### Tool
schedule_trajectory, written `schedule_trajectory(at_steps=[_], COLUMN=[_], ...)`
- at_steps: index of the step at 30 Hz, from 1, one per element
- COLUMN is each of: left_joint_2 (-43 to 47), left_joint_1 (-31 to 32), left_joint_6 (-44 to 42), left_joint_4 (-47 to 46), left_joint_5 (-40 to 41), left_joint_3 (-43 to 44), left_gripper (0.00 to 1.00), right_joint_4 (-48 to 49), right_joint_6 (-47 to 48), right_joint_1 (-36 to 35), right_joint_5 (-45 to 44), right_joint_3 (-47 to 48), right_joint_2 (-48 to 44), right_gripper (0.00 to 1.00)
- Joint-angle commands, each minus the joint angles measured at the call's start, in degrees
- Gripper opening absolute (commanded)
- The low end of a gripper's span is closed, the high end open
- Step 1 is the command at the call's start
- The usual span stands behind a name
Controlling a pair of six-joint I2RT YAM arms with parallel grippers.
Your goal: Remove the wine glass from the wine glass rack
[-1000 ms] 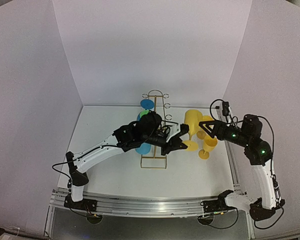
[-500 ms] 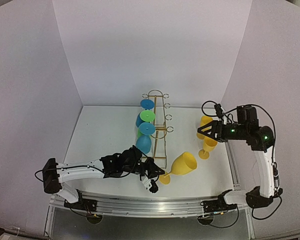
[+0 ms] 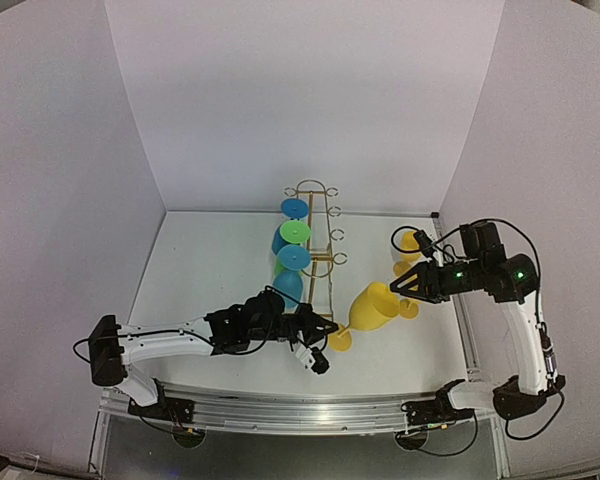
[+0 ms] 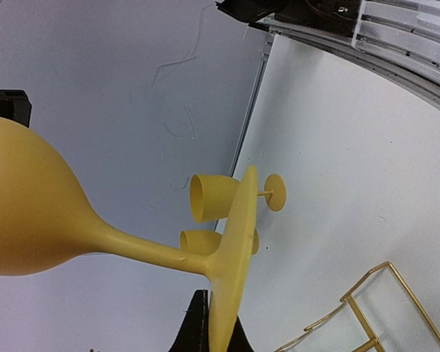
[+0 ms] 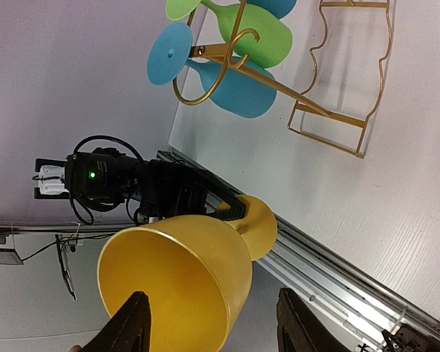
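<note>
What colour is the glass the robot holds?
Yellow wine glass, clearest in the right wrist view.

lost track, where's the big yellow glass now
The big yellow glass is tilted just right of the rack in the top view, foot pinched in the left gripper, bowl between the open fingers of the right gripper.

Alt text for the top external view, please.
The left pincer grips a yellow wine glass by its foot, its bowl tilted toward the open right pincer. Behind them a gold wine glass rack holds blue and green glasses.
</note>
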State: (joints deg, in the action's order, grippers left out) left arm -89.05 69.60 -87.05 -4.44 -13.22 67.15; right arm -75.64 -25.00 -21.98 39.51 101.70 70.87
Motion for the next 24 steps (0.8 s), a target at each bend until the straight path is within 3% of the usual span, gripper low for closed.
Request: schedule_trajectory(at_steps=[1, 6, 11, 16, 17, 20, 21, 24], left_joint_2=[-1.9, -2.8, -3.6, -3.4, -3.1, -0.9, 0.1, 2.8], left_joint_1=[0.2, 0.2, 0.3, 0.3, 0.2, 0.2, 0.2, 0.2], left_joint_6=[3.8, 3.3, 3.3, 4.4, 5.1, 7.1, 7.8, 10.8], left_joint_4=[0.4, -0.1, 0.3, 0.2, -0.2, -0.5, 0.0, 3.1], left_joint_5=[1.8, 1.5, 1.7, 3.0, 3.2, 2.9, 2.5, 1.5], left_joint_3=[6.0, 6.9, 7.7, 7.3, 6.8, 4.7, 4.0, 2.5], left_gripper=[0.0, 0.0, 0.0, 0.02, 0.09, 0.54, 0.64, 0.71], right_joint_4=[-0.4, -0.4, -0.7, -2.8, -3.6, -7.4, -9.7, -16.5], right_joint_6=[1.9, 2.1, 2.4, 2.8, 2.8, 3.1, 3.3, 4.5], right_joint_1=[-1.1, -2.0, -2.3, -2.3, -2.3, -2.3, -2.3, -2.3], right_joint_5=[2.0, 0.4, -0.2, -6.9, -8.5, -14.5, -17.6, -26.4], right_joint_3=[-1.9, -4.2, -3.4, -0.9, -0.3, 2.6, 3.7, 6.7], right_joint_2=[-0.3, 0.3, 1.6, 1.7, 1.8, 2.6, 3.1, 5.1], right_gripper=[0.53, 0.47, 0.01, 0.0, 0.0, 0.0, 0.0, 0.0])
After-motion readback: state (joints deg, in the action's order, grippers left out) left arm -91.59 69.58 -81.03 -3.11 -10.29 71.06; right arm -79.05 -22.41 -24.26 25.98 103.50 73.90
